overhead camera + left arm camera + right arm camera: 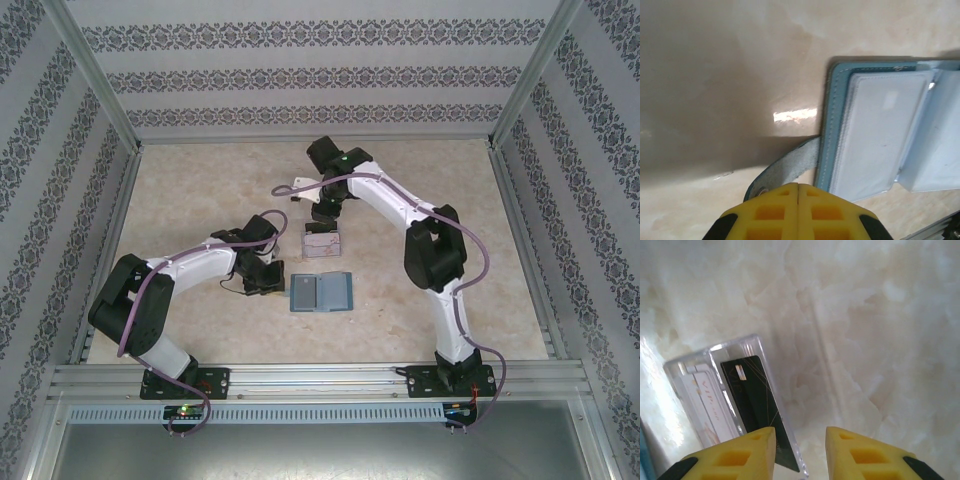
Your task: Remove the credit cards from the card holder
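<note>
The teal card holder [321, 292] lies open on the table; its clear inner sleeves [880, 132] look pale and blank. Its strap tab [790, 167] runs under my left gripper [798, 189], whose yellow fingers are pressed shut, with nothing visibly between them. That left gripper [265, 277] sits just left of the holder. Credit cards stand in a clear plastic box [322, 241]: a pinkish-white one [709, 405] and a black one [751, 395]. My right gripper [800, 439] hangs open over the box's right edge, its left finger in front of the black card. From above, the right gripper [325, 212] is just behind the box.
The marble-patterned tabletop [200, 190] is bare to the left and right of the arms. Patterned walls and metal rails [320, 378] enclose the table. The purple cable [300, 185] of the right arm loops out to the left of its wrist.
</note>
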You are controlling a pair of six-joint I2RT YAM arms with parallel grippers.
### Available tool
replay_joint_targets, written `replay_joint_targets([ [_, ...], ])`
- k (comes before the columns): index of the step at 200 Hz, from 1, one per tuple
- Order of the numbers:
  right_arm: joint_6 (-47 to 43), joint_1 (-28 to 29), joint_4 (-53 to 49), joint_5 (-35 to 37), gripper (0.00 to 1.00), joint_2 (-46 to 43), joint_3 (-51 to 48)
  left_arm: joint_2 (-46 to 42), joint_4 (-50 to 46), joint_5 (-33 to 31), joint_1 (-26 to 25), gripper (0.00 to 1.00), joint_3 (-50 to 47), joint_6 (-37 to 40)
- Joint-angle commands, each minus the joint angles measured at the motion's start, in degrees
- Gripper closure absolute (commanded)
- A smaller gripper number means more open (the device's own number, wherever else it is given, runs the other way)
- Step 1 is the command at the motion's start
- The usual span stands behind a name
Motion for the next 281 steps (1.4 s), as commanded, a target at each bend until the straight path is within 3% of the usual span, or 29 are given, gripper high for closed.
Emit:
replay_joint_targets([
  [1, 14.17, -0.55, 6.22, -3.53, 0.68, -6.12, -5.22, 1.08, 2.07, 1.67, 0.61, 1.0, 1.94, 0.69],
  [31, 31.36, -0.63, 13.25, -6.51, 0.69, -12.77, -14.75, 2.26, 2.97, 2.69, 0.56, 1.0, 2.76, 0.92],
  [80, 60.8, -0.11, 23.25, -13.11, 0.84, -21.81, -31.98, 4.46, 3.81, 4.51, 0.55, 1.0, 3.2, 1.66],
  [105, 70.92, 1.89, 25.02, -14.95, 0.86, -23.99, -37.32, 5.36, 4.54, 5.66, 0.57, 1.0, 3.12, 1.7],
  [200, 92.19, 9.0, 32.94, -17.13, 0.84, -25.26, -49.41, 7.87, 4.29, 7.09, 0.54, 1.0, 3.07, 2.89],
  [281, 96.85, 13.12, 38.58, -18.89, 0.81, -20.12, -50.53, 7.91, 5.08, 7.2, 0.61, 1.0, 1.46, 2.76],
])
